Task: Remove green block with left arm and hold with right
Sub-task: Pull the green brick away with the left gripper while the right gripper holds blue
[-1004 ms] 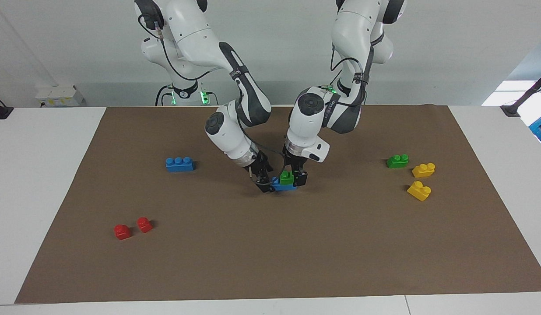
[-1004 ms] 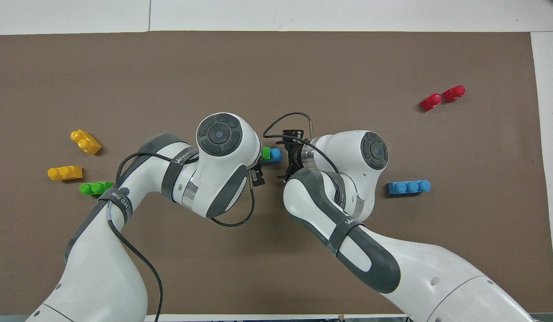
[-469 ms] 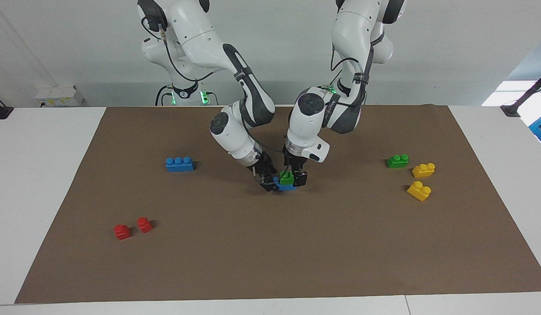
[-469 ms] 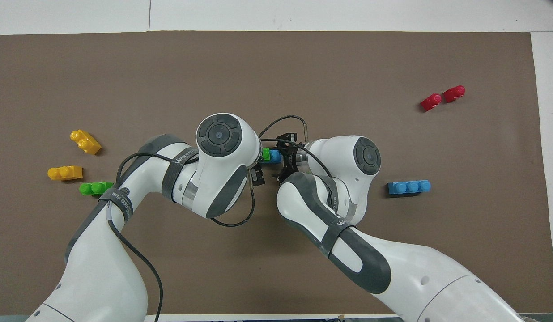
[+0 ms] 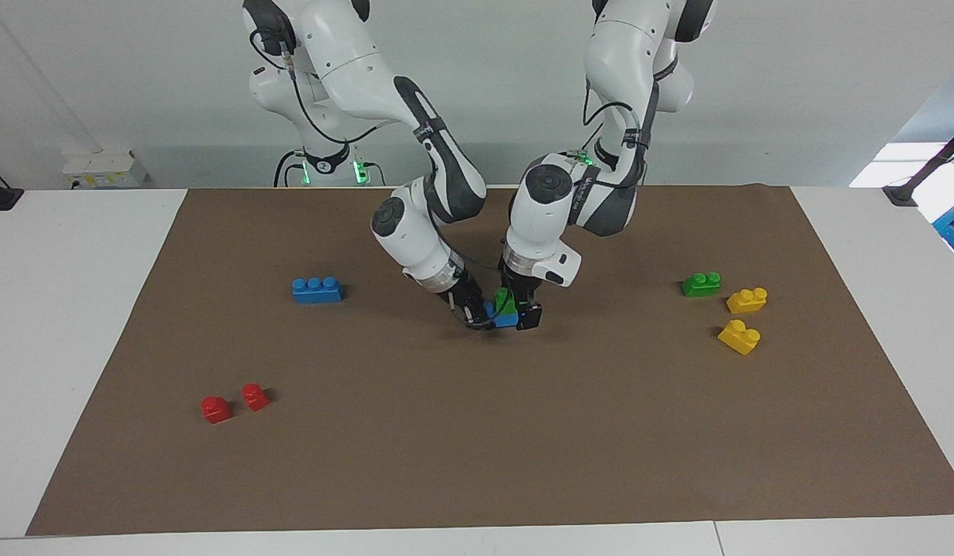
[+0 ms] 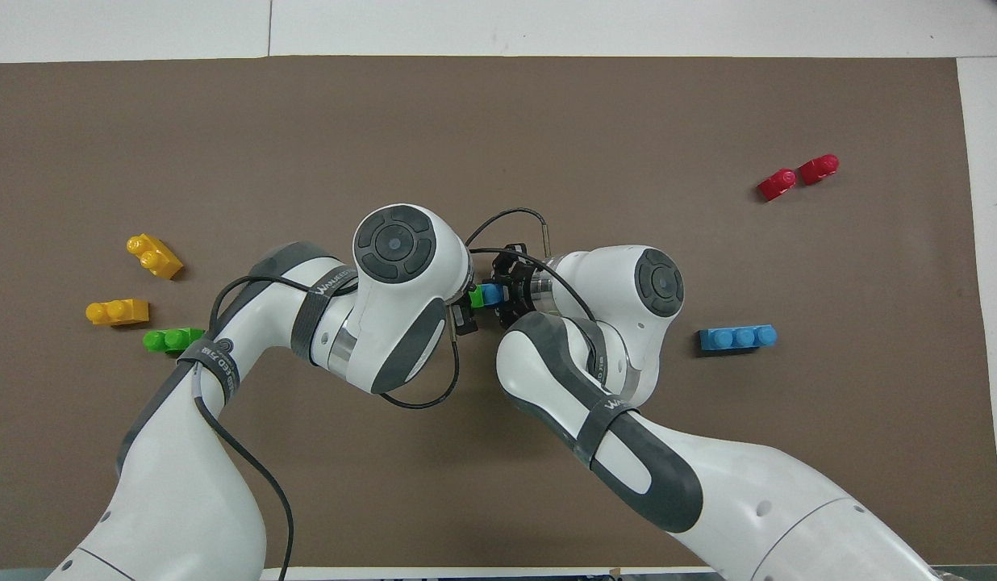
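Observation:
A small green block (image 5: 506, 302) sits on a blue brick (image 5: 502, 319) at the middle of the brown mat; both also show in the overhead view, green block (image 6: 476, 297) and blue brick (image 6: 491, 294). My left gripper (image 5: 519, 312) comes straight down and is open at the green block. My right gripper (image 5: 477, 315) comes in at a slant from the right arm's end and is shut on the blue brick's end. The stack looks tilted and slightly off the mat. In the overhead view the left wrist hides most of the left gripper.
A second green block (image 5: 701, 284) and two yellow bricks (image 5: 747, 300) (image 5: 739, 337) lie toward the left arm's end. A three-stud blue brick (image 5: 316, 289) and two red bricks (image 5: 215, 409) (image 5: 254, 396) lie toward the right arm's end.
My right gripper moved in onto the blue brick's end and closed on it. The stack shifted slightly toward the robots and tilted. The left gripper stayed open at the green block.

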Robot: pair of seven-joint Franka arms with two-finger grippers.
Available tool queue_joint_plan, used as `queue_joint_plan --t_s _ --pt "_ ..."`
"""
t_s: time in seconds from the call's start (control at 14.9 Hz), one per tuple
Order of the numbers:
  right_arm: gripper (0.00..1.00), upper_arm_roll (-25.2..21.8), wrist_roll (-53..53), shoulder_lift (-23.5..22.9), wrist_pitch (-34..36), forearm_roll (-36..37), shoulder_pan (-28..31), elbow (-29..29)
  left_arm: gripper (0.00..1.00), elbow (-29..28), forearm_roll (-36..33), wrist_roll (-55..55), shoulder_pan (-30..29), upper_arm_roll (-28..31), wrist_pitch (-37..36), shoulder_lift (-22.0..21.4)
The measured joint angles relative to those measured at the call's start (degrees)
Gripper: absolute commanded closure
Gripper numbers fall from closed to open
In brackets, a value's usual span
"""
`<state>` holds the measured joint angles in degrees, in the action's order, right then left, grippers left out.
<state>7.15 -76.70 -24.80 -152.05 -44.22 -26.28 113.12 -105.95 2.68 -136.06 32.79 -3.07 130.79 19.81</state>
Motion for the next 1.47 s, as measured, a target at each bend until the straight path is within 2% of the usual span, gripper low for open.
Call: queue_joint_plan --t_s 0.27,0.47,0.54,0.6,0.74,0.8,0.94,1.14,1.47 --pt "1.00 0.0 0.1 0.0 0.0 0.0 0.0 0.0 0.01 -0.3 0.0 0.0 0.1 -0.1 -0.1 0.0" --pt "1.00 0.0 0.2 0.0 0.0 0.0 0.0 0.0 0.21 -0.8 -0.2 0.2 0.7 -0.1 -0.6 0.0" --pt "1.00 0.0 0.2 0.0 0.0 0.0 0.0 0.0 0.30 -0.9 -0.3 0.3 1.3 -0.1 -1.0 0.0" --pt "1.00 0.0 0.3 0.0 0.0 0.0 0.0 0.0 0.46 -0.9 -0.3 0.2 1.8 -0.1 -1.1 0.0" --pt "1.00 0.0 0.3 0.0 0.0 0.0 0.0 0.0 0.56 -0.8 -0.3 0.2 2.2 -0.1 -1.1 0.0" --pt "1.00 0.0 0.3 0.0 0.0 0.0 0.0 0.0 0.65 -0.8 -0.3 0.3 2.2 0.0 -1.1 -0.1" --pt "1.00 0.0 0.7 0.0 -0.1 0.0 -0.1 -0.1 0.76 -0.5 -0.6 0.6 2.2 0.2 -1.2 -0.2" --pt "1.00 0.0 1.1 -0.1 -0.1 0.0 -0.1 -0.2 1.00 -0.5 -0.7 0.8 2.2 0.2 -1.5 -0.4" --pt "1.00 0.0 1.1 -0.1 -0.1 0.0 -0.1 -0.2 1.00 -0.5 -0.7 0.7 1.9 0.7 -3.4 -2.6"
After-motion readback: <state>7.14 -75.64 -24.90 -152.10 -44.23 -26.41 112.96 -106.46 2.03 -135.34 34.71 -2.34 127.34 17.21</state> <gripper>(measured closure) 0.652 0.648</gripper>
